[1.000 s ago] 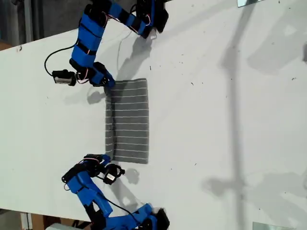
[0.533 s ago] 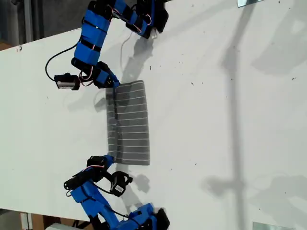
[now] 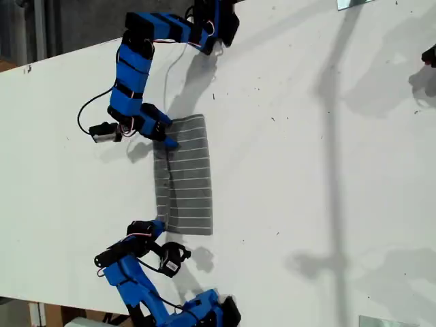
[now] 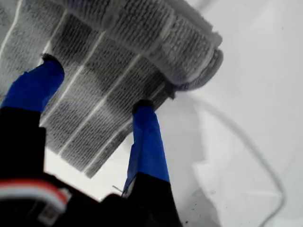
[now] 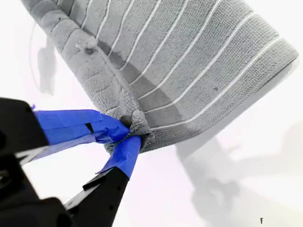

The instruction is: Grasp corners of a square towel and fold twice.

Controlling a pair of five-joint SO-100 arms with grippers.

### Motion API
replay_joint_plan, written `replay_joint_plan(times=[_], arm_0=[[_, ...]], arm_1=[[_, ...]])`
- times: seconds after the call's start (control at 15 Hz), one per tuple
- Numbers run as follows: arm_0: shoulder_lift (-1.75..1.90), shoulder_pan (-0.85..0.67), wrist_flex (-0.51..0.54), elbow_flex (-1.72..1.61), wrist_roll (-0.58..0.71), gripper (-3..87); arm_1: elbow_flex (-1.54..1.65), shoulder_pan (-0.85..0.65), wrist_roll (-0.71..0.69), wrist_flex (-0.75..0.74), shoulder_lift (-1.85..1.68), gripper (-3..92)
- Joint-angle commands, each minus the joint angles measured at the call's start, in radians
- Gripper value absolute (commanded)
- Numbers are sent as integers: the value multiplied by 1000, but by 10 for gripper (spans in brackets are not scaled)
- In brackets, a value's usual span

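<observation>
The grey striped towel point(image 3: 187, 174) lies folded into a tall strip on the white table point(image 3: 306, 170). At its upper corner on the exterior view's left, my first gripper point(image 3: 167, 139) is open. Its blue fingertips point(image 4: 142, 111) rest spread on the towel point(image 4: 109, 71) just inside a rounded, bunched-up corner point(image 4: 210, 59). At the strip's lower corner on the exterior view's left, my second gripper point(image 3: 155, 228) is shut. There its blue tips point(image 5: 130, 132) pinch the corner point(image 5: 137, 120) of the towel point(image 5: 189, 61).
The first arm's base point(image 3: 211, 24) stands at the table's top edge in the exterior view, with cables trailing beside the arm. The second arm's base point(image 3: 211, 310) stands at the bottom edge. Bare white table spreads to the exterior view's right.
My first gripper has slid down along the towel's edge at the exterior view's left, dragging and bunching the upper corner. My second arm's wrist has swung lower, its tips staying at the lower corner.
</observation>
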State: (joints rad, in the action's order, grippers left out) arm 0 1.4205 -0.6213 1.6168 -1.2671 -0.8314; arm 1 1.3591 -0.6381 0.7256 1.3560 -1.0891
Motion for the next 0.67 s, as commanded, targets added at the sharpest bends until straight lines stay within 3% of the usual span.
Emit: replay_joint_plan(times=[0.0,0.33,0.6], arm_0=[[43,6,-8,17,9,-1],[34,6,-14,21,11,-1],[17,18,-17,35,8,-1]], arm_1=[[-146,-63,-43,17,38,336],[-133,-118,-80,143,-160,327],[-104,-184,-114,72,-60,329]])
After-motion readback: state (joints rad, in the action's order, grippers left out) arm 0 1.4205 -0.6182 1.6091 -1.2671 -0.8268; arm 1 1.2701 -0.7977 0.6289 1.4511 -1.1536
